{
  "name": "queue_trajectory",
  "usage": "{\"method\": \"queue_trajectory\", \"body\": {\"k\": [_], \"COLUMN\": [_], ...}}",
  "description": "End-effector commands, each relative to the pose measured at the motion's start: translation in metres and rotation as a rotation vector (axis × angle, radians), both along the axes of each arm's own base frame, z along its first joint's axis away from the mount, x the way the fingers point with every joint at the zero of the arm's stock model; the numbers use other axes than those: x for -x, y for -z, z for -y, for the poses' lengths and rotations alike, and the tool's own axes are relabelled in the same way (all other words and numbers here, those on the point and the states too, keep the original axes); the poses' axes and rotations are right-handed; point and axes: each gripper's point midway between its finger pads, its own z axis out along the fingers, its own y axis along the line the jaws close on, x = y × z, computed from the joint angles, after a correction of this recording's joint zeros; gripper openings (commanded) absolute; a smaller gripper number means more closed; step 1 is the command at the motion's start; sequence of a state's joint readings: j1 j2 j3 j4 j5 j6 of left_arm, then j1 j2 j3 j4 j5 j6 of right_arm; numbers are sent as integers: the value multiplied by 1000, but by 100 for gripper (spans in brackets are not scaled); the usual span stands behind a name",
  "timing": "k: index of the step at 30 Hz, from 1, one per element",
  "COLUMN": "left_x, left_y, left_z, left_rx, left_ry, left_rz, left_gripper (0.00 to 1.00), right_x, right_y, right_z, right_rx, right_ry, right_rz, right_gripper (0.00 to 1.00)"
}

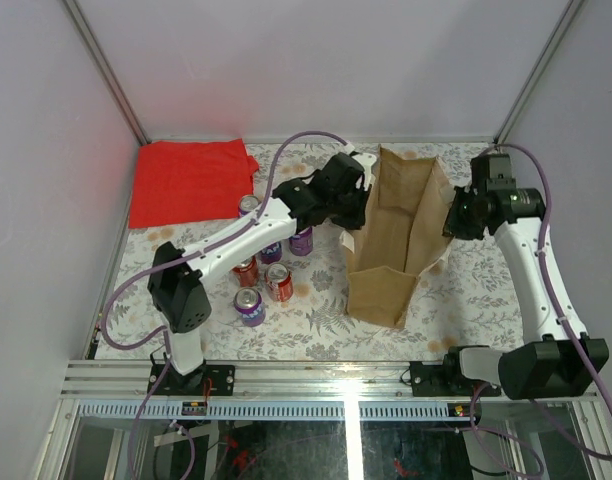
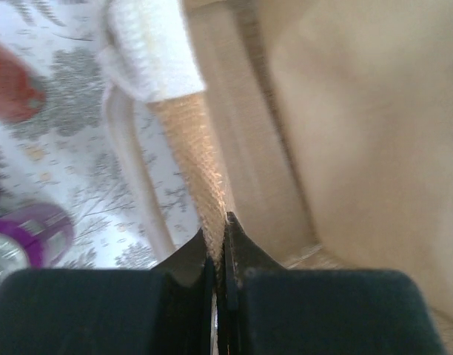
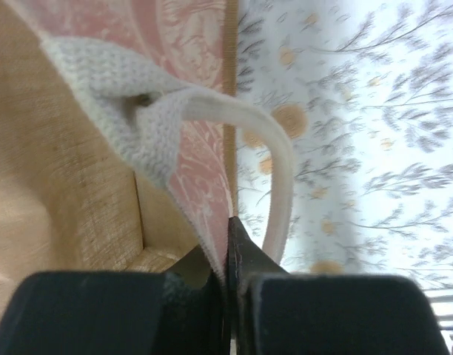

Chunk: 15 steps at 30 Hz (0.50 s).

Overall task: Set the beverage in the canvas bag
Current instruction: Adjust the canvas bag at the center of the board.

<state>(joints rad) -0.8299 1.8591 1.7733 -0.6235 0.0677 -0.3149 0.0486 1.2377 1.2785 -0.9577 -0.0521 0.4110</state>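
The canvas bag [image 1: 381, 280] stands upright on the table [image 1: 486, 290], right of centre, with its mouth open upward and a hand at the rim on either side. Its long axis runs from near to far.

The left hand [image 1: 354, 205] is at the bag's left rim, toward the far end. In the left wrist view its jaws are fully closed [image 2: 219, 237], pinching the thin woven edge of the bag [image 2: 345, 133] between them. A cream strap handle [image 2: 152, 44] is stitched to the fabric just above the pinch and loops down beside it.

The right hand [image 1: 453, 215] is at the bag's right rim. In the right wrist view its jaws are likewise pressed together [image 3: 228, 237] on the bag's edge [image 3: 56, 185], with the other cream handle [image 3: 282, 170] arching over the outside of the wall.

The beverage cans [image 1: 279, 282] stand in a loose cluster on the table left of the bag, beside and partly under the left arm. Some are purple and some red, and none is in either hand. The left wrist view catches a purple can [image 2: 27, 237] and a red one [image 2: 12, 89], both blurred.

A flat red cloth [image 1: 191, 180] lies at the far left corner of the table, well apart from the bag.
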Motion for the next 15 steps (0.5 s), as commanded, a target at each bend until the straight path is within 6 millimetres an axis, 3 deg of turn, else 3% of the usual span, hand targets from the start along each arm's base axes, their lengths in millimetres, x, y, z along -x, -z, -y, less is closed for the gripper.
{"method": "queue_trajectory", "body": {"k": [1,4,8,15], "left_x": [-31,-41,-49,-56], "left_y": [-35,-30,-23,-25], "left_z": [-62,-94,-128,-158], "left_rx": [-95,-159,-227,-282], "left_ry": [-193,-260,-323,-374], "left_rz": [164,161,151,172], "left_gripper": [0,0,0,0], "right_x": [11,12,19,33], "right_y": [-40,-45,-33,-10], "right_z": [40,48,54,59], "right_rx": [236,285,320,332], "right_ry": [5,-3,-20,-35], "right_rz": [-44,-76,-140,-198], "right_gripper": [0,0,0,0]}}
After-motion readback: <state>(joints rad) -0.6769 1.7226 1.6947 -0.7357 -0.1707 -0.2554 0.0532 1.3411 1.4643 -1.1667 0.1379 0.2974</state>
